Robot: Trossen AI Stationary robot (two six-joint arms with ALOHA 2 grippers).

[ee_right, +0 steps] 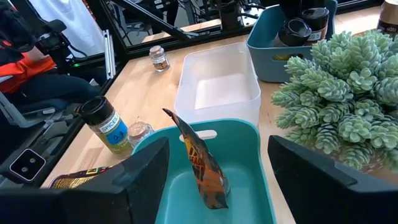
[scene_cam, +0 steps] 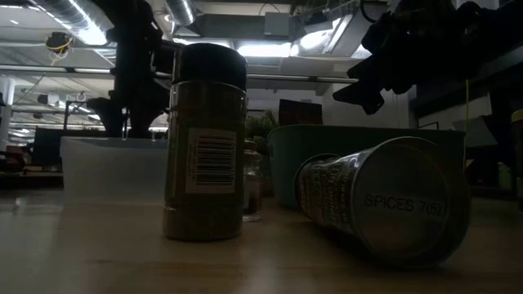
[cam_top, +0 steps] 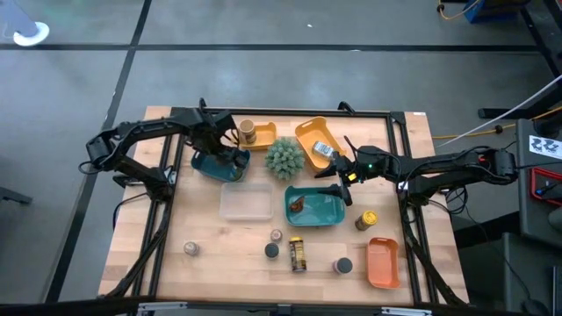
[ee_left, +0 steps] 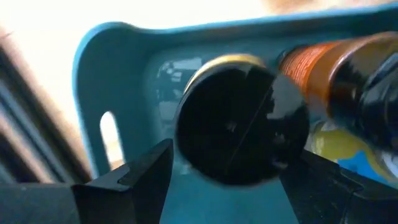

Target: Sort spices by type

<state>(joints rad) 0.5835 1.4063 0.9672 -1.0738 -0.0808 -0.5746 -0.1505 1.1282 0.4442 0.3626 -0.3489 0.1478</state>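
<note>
My left gripper (cam_top: 221,147) hangs open over the dark blue tray (cam_top: 209,167) at the far left. In the left wrist view its fingers stand on either side of a dark-capped jar's black cap (ee_left: 241,124); an orange-labelled jar (ee_left: 323,62) stands beside it. My right gripper (ee_right: 217,177) is open above the teal tray (ee_right: 249,134), where the amber packet (ee_right: 202,158) stands on edge. A white-blue sachet (cam_top: 323,151) lies in the far orange tray (cam_top: 307,132). A tan jar (cam_top: 248,132) stands in another orange tray.
The green spiky plant (cam_top: 285,158) stands between the two grippers. The clear tray (cam_top: 246,202) is mid-table. Near the front edge are a yellow-lidded jar (cam_top: 366,219), small glass jars, dark-capped jars (cam_top: 342,265), a jar lying down (cam_top: 298,254) and an orange tray (cam_top: 383,262).
</note>
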